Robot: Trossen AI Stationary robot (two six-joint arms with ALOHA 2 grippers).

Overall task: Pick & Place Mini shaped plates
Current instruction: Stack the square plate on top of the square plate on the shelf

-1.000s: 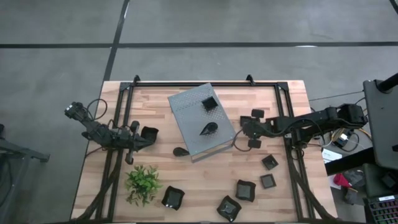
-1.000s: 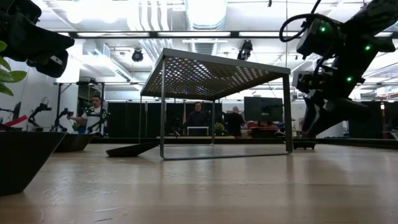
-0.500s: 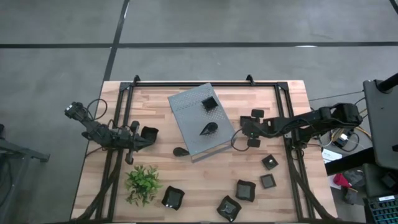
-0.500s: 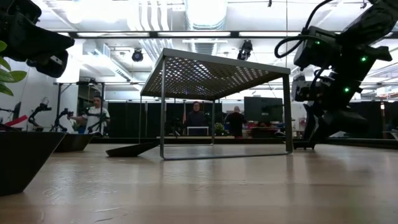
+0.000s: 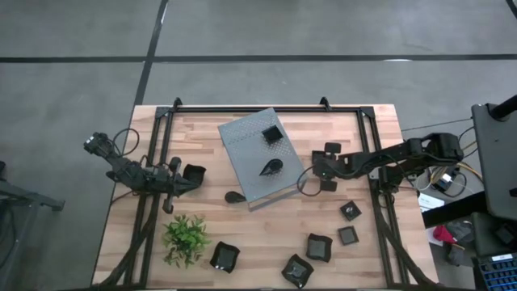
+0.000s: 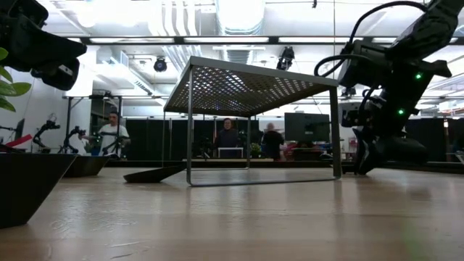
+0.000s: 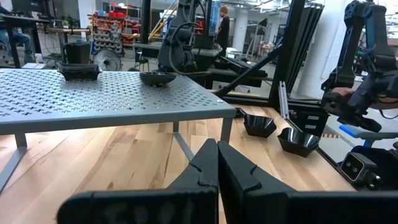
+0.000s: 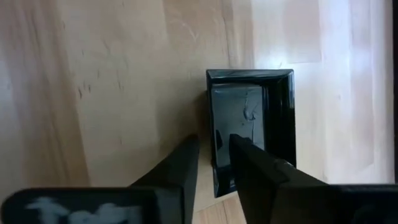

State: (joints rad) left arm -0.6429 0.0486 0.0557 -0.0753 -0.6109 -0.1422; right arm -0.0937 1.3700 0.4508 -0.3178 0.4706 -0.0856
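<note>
A square black mini plate [image 8: 252, 102] rests flat on the wood table under my right gripper [image 8: 214, 144]. The gripper slants down at it right of the grey perforated box [image 5: 260, 158] and partly hides it in the high view. One finger [image 8: 180, 168] stands outside the plate's rim wall, the other [image 8: 261, 171] inside, with a narrow gap between them. A square plate [image 5: 271, 133] and a leaf plate [image 5: 271, 168] sit on the box. My left gripper [image 7: 217, 168] is shut on nothing and level at the table's left. My right gripper straddles one rim wall [image 8: 211, 124] of the square plate, one finger inside the dish and one outside, slanting down from the table's right side. Whether the fingers touch the wall, I cannot tell. The plate lies flat on the table.
Several more black plates lie near the front edge [image 5: 317, 246] [image 5: 297, 271] [image 5: 224, 257] and at the right [image 5: 350, 210]. A leaf plate [image 5: 234, 196] lies by the box's near corner. A green plant [image 5: 186, 236] stands at the front left. Black frame rails [image 5: 266, 107] edge the table.
My right gripper has sunk toward the table and tipped further down, drifting slightly toward the grey box. The plates have stayed in place.
</note>
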